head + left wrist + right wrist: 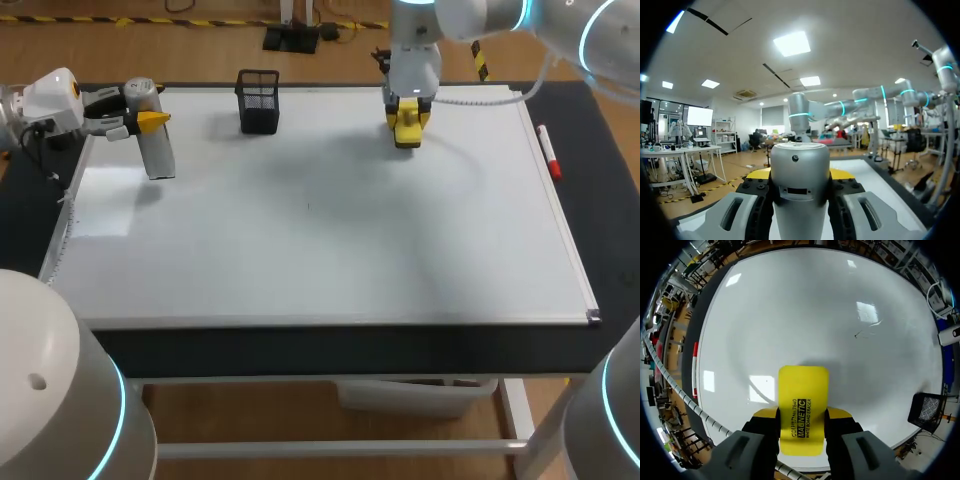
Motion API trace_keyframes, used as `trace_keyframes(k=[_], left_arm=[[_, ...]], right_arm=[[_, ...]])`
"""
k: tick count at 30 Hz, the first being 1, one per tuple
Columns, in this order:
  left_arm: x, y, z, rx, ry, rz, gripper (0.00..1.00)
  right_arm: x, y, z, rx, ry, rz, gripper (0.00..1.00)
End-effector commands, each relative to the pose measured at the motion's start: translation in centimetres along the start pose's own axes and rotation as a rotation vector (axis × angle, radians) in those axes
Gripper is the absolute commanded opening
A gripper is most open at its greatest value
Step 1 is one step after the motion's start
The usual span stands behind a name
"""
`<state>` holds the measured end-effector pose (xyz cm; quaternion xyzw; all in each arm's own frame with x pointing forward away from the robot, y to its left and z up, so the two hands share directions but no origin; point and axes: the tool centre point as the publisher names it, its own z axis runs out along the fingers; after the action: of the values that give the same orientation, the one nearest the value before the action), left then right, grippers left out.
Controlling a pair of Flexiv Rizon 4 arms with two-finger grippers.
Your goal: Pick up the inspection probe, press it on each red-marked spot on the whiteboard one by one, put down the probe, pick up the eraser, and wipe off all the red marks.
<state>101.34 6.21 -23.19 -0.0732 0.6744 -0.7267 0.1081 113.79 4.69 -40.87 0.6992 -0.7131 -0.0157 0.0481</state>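
Over the whiteboard's [320,230] far left corner, the left pincer [150,121] clamps the silver probe [157,145]. A black mesh holder [259,101] stands near its far edge. Right of the middle of that edge, the right pincer [407,120] grips the yellow eraser [803,400].

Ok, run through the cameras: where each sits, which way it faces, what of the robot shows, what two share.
Head view: fixed above and behind, looking down on the whiteboard; shows left pincer holding the probe, right pincer the eraser.
Left wrist view: on the left wrist, facing level across the whiteboard; left pincer and probe show.
Right wrist view: on the right wrist, facing down at the whiteboard; right pincer and eraser show.
Shared: head and right wrist both show the mesh holder.
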Motion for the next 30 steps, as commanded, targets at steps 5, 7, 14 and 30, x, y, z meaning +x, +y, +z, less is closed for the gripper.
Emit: trace_keyframes(k=[5,7,14,30], left_arm=[[0.0,0.0,0.0,0.001,0.000,0.003,0.00],[0.0,0.0,0.0,0.001,0.000,0.003,0.00],[0.0,0.0,0.0,0.001,0.000,0.003,0.00],[0.0,0.0,0.0,0.001,0.000,0.003,0.00]], right_arm=[[-0.2,-1.9,0.8,-0.077,-0.009,0.004,0.00],[-0.2,-2.1,0.9,-0.080,-0.011,0.007,0.00],[-0.2,-2.6,1.0,-0.090,-0.022,0.005,0.00],[-0.4,-2.8,1.6,-0.103,-0.013,0.006,0.29]])
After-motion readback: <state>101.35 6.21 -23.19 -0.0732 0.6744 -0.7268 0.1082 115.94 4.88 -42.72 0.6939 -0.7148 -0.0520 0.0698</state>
